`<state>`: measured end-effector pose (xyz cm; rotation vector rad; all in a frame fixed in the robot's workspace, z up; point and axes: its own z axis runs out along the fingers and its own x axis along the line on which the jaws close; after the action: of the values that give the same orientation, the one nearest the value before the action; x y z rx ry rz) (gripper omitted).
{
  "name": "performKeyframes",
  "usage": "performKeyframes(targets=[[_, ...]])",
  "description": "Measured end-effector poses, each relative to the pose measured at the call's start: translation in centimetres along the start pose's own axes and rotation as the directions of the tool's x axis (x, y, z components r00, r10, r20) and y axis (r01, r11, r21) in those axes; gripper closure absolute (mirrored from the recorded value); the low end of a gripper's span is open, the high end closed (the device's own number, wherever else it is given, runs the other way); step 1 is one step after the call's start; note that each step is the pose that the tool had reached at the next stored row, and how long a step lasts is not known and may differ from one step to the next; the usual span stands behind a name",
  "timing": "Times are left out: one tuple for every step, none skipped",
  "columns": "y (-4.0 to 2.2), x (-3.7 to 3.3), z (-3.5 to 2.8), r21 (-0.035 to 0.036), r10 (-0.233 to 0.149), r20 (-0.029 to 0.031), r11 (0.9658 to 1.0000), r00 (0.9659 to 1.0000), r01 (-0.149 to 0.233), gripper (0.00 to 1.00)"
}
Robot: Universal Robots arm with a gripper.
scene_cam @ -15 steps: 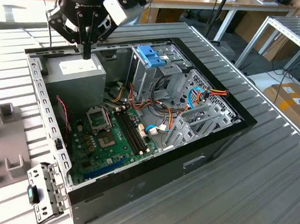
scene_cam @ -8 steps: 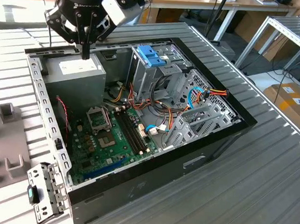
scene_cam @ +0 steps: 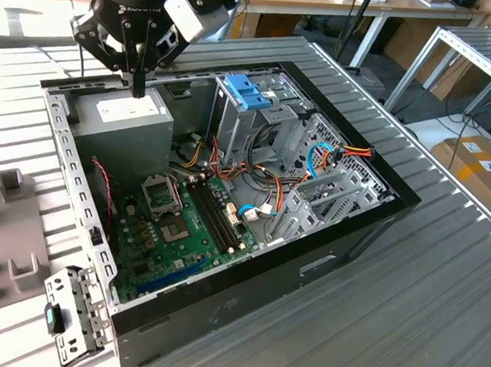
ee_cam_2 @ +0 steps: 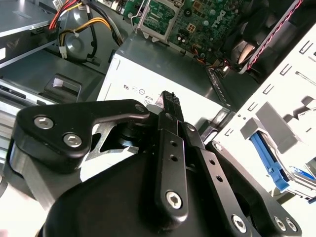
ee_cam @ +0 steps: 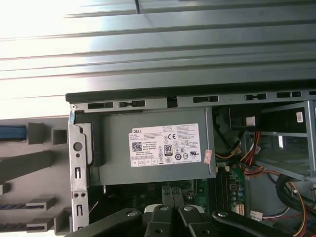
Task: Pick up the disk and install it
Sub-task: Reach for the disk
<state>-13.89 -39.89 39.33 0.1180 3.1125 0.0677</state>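
Closed on nothing, one hand [scene_cam: 138, 88] hovers over one grey box [ee_cam: 153, 148]; one blue-railed disk [ee_cam_2: 269, 158] sits apart.

The claw [scene_cam: 138, 86], fingertips pressed together, hangs over the grey box [scene_cam: 122, 131] directly beneath it inside the open computer case [scene_cam: 307, 265]. A blue tray [scene_cam: 248, 90] sits to the exterior view's right of the claw.
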Motion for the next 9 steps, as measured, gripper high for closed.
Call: performKeyframes(targets=[[0.0,0.03,0.0,0.0,0.0,0.0,1.0,1.0,0.0,0.89],[0.0,0.06,-0.01,0.0001,0.0,0.0,1.0,1.0,0.0,0.89],[-0.01,0.08,0.0,0.0,0.0,0.0,1.0,1.0,0.0,0.89],[-0.01,0.11,0.0,0.0001,0.0,0.0,1.0,1.0,0.0,0.89],[-0.01,0.14,-0.01,0.0001,0.0,0.0,1.0,1.0,0.0,0.89],[-0.01,0.17,-0.01,0.0,0.0,0.0,1.0,1.0,0.0,0.89],[-0.02,0.2,-0.01,0.0,0.0,0.0,1.0,1.0,0.0,0.89],[-0.02,0.24,-0.01,0.0,0.0,0.0,1.0,1.0,0.0,0.89],[-0.02,0.27,-0.01,0.0,0.0,0.0,1.0,1.0,0.0,0.89]])
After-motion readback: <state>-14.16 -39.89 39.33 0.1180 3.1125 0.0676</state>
